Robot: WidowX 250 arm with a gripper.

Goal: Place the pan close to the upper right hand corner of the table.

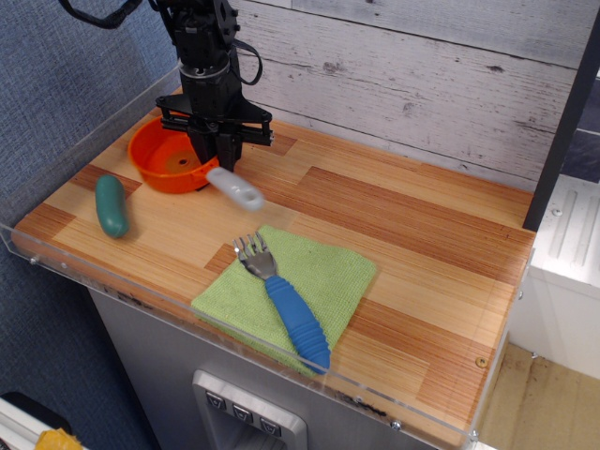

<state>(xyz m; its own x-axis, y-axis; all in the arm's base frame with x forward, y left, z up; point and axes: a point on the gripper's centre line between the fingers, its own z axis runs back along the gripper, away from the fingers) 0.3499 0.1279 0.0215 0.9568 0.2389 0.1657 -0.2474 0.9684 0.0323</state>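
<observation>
The black arm stands nearly upright over the far left corner of the tabletop (412, 234), with the end effector (217, 150) pointing straight down. Its fingers are drawn together, clamped on the near rim of the pan (173, 157), where the handle joins the bowl. The orange pan sits by the far left corner, tilted a little. Its grey handle (236, 188) looks blurred and points toward the right and the near edge, so the pan's long axis runs diagonally across the planks. A green pickle-shaped toy (112, 205) lies near the left edge. A blue-handled fork (284, 305) lies on a green cloth (323, 281) at the near edge.
</observation>
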